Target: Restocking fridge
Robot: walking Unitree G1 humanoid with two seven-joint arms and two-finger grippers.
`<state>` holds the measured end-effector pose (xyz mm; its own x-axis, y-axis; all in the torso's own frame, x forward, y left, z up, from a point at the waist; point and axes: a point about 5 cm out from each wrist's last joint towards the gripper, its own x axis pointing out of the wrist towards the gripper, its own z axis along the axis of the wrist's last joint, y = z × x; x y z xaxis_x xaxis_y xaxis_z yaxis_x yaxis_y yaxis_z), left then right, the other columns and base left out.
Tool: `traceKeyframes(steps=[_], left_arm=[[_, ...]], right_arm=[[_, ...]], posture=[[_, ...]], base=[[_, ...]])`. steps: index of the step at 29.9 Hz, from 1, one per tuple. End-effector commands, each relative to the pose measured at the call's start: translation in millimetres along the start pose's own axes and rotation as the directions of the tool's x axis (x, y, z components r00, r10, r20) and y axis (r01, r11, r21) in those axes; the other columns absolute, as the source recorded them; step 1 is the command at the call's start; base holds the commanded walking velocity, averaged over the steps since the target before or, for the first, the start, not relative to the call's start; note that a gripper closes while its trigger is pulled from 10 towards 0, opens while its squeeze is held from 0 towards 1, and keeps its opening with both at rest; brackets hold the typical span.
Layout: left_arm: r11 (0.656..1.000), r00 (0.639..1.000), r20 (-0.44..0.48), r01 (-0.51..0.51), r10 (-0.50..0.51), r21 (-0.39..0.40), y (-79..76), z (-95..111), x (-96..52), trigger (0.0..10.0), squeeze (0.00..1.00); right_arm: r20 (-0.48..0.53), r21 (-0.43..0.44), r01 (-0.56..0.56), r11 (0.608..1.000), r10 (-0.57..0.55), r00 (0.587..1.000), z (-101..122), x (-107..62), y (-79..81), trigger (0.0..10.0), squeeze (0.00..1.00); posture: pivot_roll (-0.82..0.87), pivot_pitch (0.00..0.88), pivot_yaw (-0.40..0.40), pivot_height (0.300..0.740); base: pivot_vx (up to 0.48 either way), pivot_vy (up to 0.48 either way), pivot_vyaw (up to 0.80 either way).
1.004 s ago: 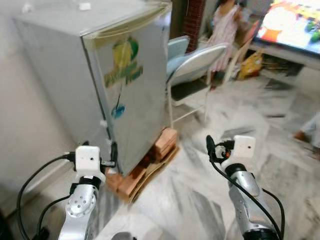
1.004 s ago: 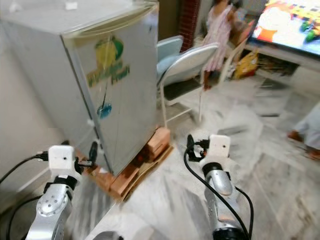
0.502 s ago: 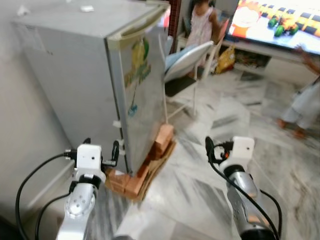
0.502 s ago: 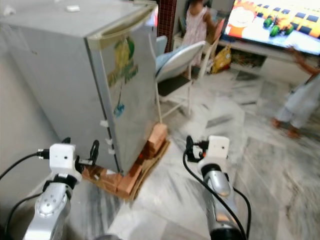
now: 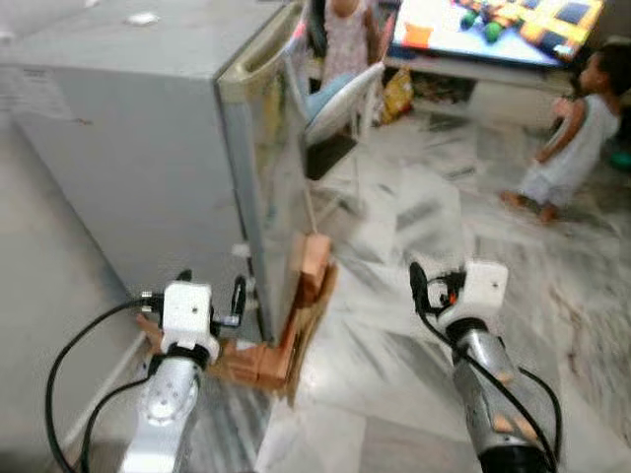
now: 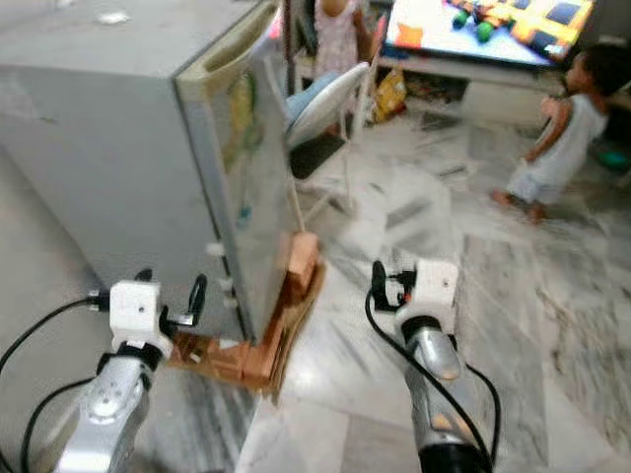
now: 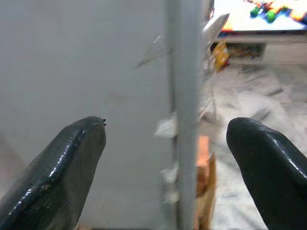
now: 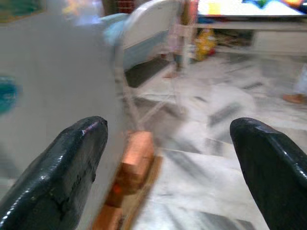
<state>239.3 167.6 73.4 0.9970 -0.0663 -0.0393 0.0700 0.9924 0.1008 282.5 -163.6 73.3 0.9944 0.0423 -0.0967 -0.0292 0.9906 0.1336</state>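
The fridge (image 5: 148,148) stands straight ahead of the left tool (image 5: 210,292), close beyond its fingertips, while the right tool (image 5: 422,286) is well off to the fridge's door side, over open floor (image 5: 394,394). So the left arm is the nearer one, by my reading. What the coming move turns on is the front corner: in the left wrist view the vertical edge of the door (image 7: 184,110) runs upright between the 2 fingers (image 7: 62,167), with the plain grey side wall to one side of it and the room to the other. The door face itself looks toward the right tool's side, and it appears closed against the cabinet.

Both tools are spread wide and hold nothing; each wrist view shows a broad gap between the black fingers.

The fridge is a tall grey box, its long axis upright, with a pale cream band along the top of the door and a blurred green and yellow sticker on the door face. It rests on reddish bricks (image 5: 258,360) over a strip of cardboard. Beyond it, further from the tools, are a folding chair (image 5: 340,94), a lit television (image 5: 493,25) and 2 people (image 5: 572,128).
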Motion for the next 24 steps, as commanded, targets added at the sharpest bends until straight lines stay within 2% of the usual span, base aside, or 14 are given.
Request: traceKeyframes(steps=[1, 5, 13, 20, 24], left_arm=[[0.999, 0.999, 0.025, 0.046, -0.045, -0.022, -8.9, 5.0, 0.1, 10.0, 0.0], [0.998, 0.998, 0.029, 0.058, -0.058, -0.02, -11.9, 5.9, -0.2, 10.0, 0.0], [0.996, 0.996, 0.031, 0.086, -0.085, -0.027, -14.4, 6.4, -0.8, 10.0, 0.0], [0.996, 0.996, 0.03, 0.088, -0.087, -0.029, -14.4, 6.5, -1.2, 10.0, 0.0], [0.998, 0.998, 0.026, 0.063, -0.063, -0.026, -11.2, 5.3, -1.5, 10.0, 0.0]], right_arm=[[0.002, -0.012, 0.02, 1.0, -0.02, 1.0, 1.6, -0.7, -7.4, 10.0, 0.0], [0.003, -0.011, 0.019, 1.0, -0.019, 1.0, 1.9, -1.0, -7.5, 10.0, 0.0], [-0.005, -0.013, 0.022, 1.0, -0.022, 1.0, 0.8, -1.5, -7.5, 10.0, 0.0], [-0.007, -0.015, 0.022, 1.0, -0.022, 1.0, 0.5, -1.4, -7.8, 10.0, 0.0], [-0.004, -0.015, 0.02, 1.0, -0.02, 1.0, 0.9, -0.9, -7.0, 10.0, 0.0]], posture=[[0.06, 0.008, -0.058, 0.74], [0.06, 0.009, -0.056, 0.74], [0.06, 0.011, -0.055, 0.74], [0.06, 0.01, -0.056, 0.74], [0.06, 0.01, -0.056, 0.74]], base=[[0.341, 0.0, -0.8], [0.371, 0.0, -0.79], [0.394, 0.0, 0.0], [0.409, 0.0, -0.73], [0.156, 0.0, 0.0]])
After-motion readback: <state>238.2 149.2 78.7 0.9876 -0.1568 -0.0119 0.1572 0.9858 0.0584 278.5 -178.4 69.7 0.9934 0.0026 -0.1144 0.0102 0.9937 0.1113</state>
